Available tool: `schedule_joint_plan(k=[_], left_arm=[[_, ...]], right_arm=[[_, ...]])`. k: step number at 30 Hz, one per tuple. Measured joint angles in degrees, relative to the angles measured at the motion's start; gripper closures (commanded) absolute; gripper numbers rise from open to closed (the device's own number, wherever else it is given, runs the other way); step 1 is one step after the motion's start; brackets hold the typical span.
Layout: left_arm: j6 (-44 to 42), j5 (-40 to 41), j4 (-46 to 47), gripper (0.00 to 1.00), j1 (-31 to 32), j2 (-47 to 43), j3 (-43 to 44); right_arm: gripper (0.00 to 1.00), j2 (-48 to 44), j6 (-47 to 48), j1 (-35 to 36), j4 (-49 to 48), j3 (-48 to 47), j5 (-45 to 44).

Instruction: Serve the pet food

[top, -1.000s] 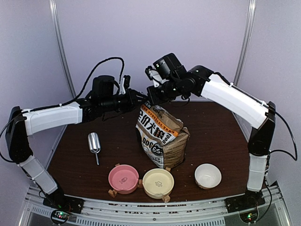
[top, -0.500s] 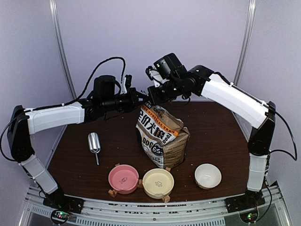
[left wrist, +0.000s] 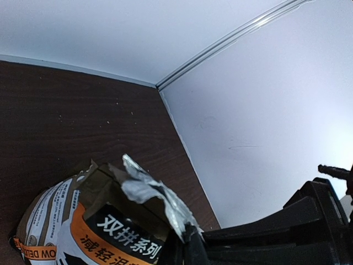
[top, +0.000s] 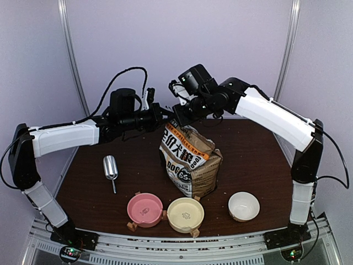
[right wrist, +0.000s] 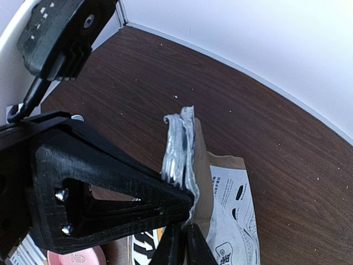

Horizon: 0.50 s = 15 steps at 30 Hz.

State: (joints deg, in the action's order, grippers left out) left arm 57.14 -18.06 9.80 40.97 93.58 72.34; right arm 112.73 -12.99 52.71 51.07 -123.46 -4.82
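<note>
Nearest us, the pink bowl (top: pixel 145 208), yellow bowl (top: pixel 186 214) and white bowl (top: pixel 244 205) stand in a row, all bare inside. Just behind them to the left, the metal scoop (top: pixel 111 167) lies untouched on the table (top: pixel 253 160). Mid-table, the bag (top: pixel 187 160) stands upright. The pet food shows in no view, so we judge it is still inside.

At the bag's crumpled top, the left gripper (left wrist: pixel 190 245) has just edged in and closed. Its jaws are now pressed together on the foil-lined lip. The right gripper (top: pixel 179 117) sits against the same lip from the far side. We cannot tell whether it pinches the foil or is letting go.

With the left grip newly made, we judge the mouth is about to be pulled open. No serving has begun.
</note>
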Motion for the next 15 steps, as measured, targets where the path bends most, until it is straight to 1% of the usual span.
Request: schedule_joint_plan(k=[2,7,10,15], left_arm=[[0.00,0.00,-0.07,1.00,0.00,0.00,-0.02],[0.00,0.00,-0.04,1.00,0.00,-0.02,-0.11],[-0.02,0.00,-0.04,1.00,0.00,-0.04,-0.13],[-0.02,0.00,0.00,1.00,0.00,-0.11,-0.24]], right_arm=[[0.88,-0.24,0.00,0.33,0.39,0.55,-0.20],[0.87,-1.18,-0.04,0.68,0.68,1.92,-0.59],[0.83,-1.31,-0.13,0.94,1.11,2.01,-1.22],[0.81,-1.36,-0.28,1.03,1.57,2.01,-1.66]])
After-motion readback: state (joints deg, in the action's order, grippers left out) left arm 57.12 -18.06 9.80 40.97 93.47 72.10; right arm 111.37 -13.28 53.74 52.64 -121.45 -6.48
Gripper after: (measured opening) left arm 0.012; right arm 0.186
